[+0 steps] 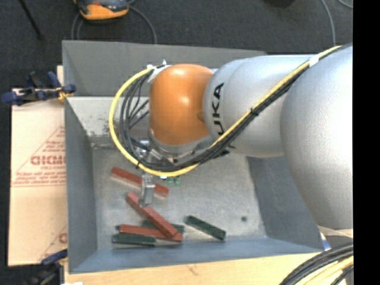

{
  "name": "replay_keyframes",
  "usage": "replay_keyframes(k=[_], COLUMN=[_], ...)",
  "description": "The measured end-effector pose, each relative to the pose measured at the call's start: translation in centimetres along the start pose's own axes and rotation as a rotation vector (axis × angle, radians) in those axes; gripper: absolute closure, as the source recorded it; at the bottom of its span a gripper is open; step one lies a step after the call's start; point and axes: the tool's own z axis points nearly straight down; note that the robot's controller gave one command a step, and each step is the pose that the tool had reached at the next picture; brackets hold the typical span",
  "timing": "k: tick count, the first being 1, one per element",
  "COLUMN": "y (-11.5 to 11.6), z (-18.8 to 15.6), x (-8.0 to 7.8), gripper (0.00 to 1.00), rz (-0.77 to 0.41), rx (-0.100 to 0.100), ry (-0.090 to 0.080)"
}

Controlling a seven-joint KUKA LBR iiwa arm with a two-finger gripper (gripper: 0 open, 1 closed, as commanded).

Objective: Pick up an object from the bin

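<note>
My gripper point(147, 193) hangs low over the left middle of the bin floor, below the orange wrist cover. Its tip sits just above the upper end of a red flat bar point(155, 218) that lies diagonally, running down to the right. Another red bar point(127, 175) lies just up and left of the gripper, its middle hidden behind it. That bar's right end and a short green piece point(170, 182) show to the gripper's right. Nothing is visible in the gripper's grasp.
Near the front wall lie a horizontal red bar point(139, 231), a dark green bar point(133, 240) below it and a second green bar point(205, 227) further right. The arm and its cables cover the back of the bin. Bare grey floor lies at the right.
</note>
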Motion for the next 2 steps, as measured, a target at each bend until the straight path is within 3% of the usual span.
replay_keyframes(k=[1,2], y=[-0.1,-0.7], z=[-0.5,2.1], x=[-0.2,-1.5], gripper=[0.0,0.0], rz=[0.004,0.124], rx=[-0.001,-0.005], ry=[-0.008,-0.015])
